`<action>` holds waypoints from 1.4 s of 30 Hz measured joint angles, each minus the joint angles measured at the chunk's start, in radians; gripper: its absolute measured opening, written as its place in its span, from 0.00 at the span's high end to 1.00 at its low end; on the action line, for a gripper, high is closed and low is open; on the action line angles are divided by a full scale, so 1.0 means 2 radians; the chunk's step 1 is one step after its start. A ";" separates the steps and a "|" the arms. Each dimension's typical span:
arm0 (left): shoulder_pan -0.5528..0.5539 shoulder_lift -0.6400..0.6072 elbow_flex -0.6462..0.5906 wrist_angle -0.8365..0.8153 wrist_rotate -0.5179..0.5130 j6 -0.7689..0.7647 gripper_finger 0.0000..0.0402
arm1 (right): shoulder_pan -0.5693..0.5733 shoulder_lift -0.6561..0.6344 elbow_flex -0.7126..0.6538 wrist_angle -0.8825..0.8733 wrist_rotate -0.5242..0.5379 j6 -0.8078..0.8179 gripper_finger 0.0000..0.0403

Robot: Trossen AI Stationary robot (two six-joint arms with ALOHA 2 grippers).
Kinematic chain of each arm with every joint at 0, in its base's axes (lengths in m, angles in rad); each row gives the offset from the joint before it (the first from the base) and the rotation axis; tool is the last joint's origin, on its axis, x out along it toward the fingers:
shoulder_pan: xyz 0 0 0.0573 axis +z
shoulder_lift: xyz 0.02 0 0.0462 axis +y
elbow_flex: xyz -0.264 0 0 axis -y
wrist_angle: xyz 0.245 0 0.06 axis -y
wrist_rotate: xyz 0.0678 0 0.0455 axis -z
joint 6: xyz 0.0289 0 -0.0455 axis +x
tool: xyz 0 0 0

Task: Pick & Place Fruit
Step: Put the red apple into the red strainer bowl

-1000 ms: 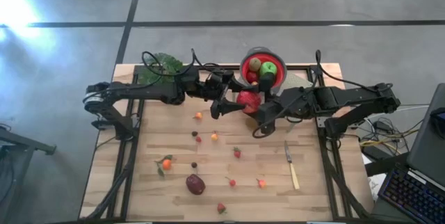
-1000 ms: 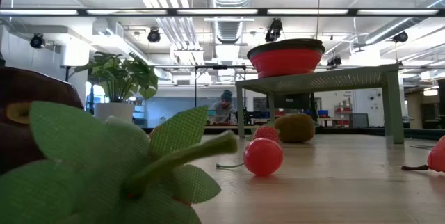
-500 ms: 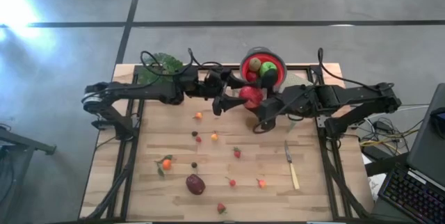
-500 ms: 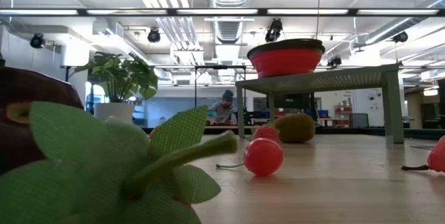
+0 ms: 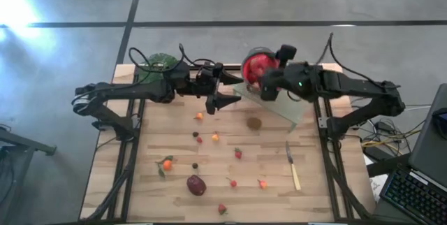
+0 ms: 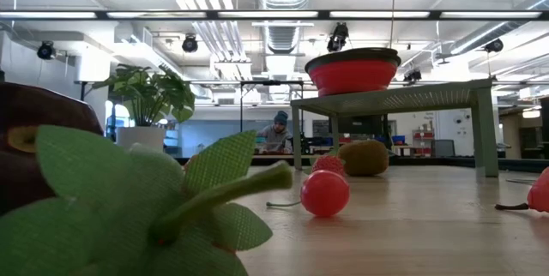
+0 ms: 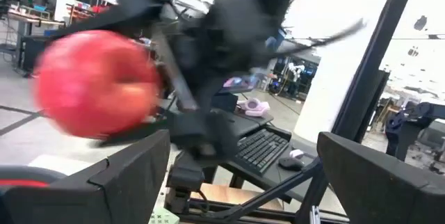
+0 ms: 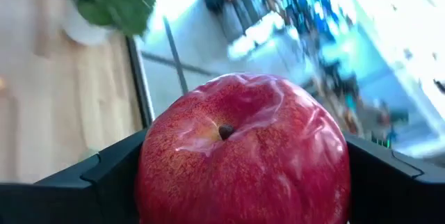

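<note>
The right claw [image 5: 260,71] is gripping the red apple [image 5: 258,66] between its two dark fingers [image 8: 104,182], stem dimple showing toward the wrist camera. Half a second ago it was carrying the apple lower, near the centre of the high view — now it is holding it over the red bowl [image 6: 352,69] at the upper centre, hiding the fruit inside. A brown kiwi [image 5: 254,122] is now lying uncovered on the bench [image 5: 328,183] just below. The left claw [image 5: 230,100] is hovering left of the apple, fingers spread and holding nothing, having drifted slightly left. Lower down, a maroon plum [image 5: 196,184], strawberries [image 5: 238,154] and small orange pieces [image 5: 167,163] are sitting scattered, well apart, leaving open wood between — a knife [image 5: 292,165] is lying lengthwise toward the right edge.
</note>
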 joint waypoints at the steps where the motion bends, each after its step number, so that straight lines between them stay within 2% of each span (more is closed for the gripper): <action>1: 0.000 0.000 0.000 0.000 0.000 0.000 0.08 | -0.016 0.001 0.000 -0.008 -0.008 0.013 0.10; 6: -0.001 -0.001 -0.001 -0.017 0.000 -0.019 0.08 | -0.093 0.007 0.000 -0.048 -0.080 0.072 0.12; 9: -0.001 -0.001 -0.001 -0.039 0.001 -0.040 0.08 | -0.131 0.006 0.000 -0.059 -0.152 0.109 0.13; 12: -0.001 -0.001 -0.001 -0.061 0.008 -0.068 0.08 | -0.159 0.006 0.000 -0.074 -0.213 0.145 0.12; 15: -0.001 -0.001 -0.001 -0.071 0.024 -0.076 0.08 | -0.173 0.011 0.000 -0.091 -0.245 0.162 0.10; 26: -0.001 -0.007 -0.001 -0.081 0.027 -0.045 0.08 | -0.183 0.059 0.000 -0.119 -0.251 0.168 0.12; 30: -0.001 -0.020 -0.001 -0.079 0.027 -0.045 0.08 | -0.190 0.070 0.000 -0.140 -0.251 0.187 0.09; 42: -0.001 -0.064 -0.001 -0.082 0.026 -0.035 0.08 | -0.191 0.077 -0.001 -0.146 -0.251 0.221 0.09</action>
